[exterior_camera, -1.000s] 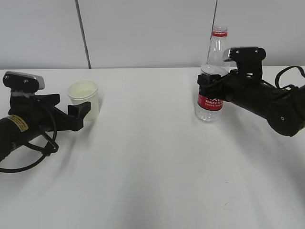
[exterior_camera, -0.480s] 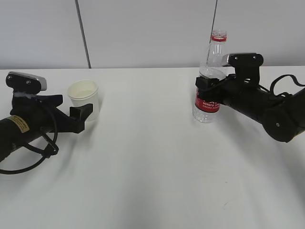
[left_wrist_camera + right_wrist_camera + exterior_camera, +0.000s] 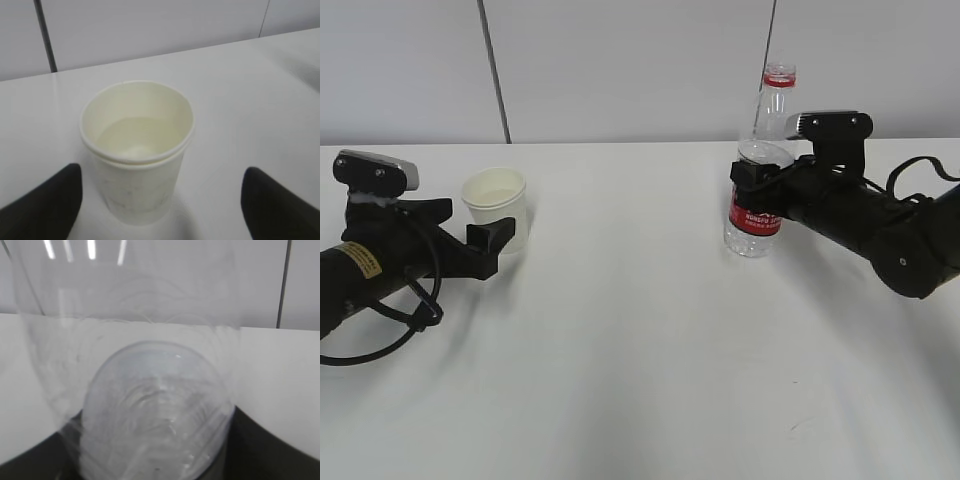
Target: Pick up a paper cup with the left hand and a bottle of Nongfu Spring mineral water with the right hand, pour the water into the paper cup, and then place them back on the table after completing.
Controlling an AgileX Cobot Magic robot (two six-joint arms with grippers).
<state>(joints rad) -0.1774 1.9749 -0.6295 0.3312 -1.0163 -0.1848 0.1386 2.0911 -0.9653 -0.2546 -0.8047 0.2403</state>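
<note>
White table [image 3: 640,360]. Left hand [image 3: 480,245] lies low at the left edge, fingers spread either side of the paper cup [image 3: 497,208]; contact unclear. Cup upright, open. Right hand [image 3: 752,188] clamps the bottle [image 3: 763,165] mid-body, above its red label. Bottle upright, capless, base on or just off the table

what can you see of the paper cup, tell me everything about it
The paper cup is plain off-white, with a rolled rim and a second rim line just under it, as if two cups are nested. It stands upright on the white table, open, holding clear water partway up. The left hand has a finger on each side of it, with gaps showing; nothing else touches it.
</note>
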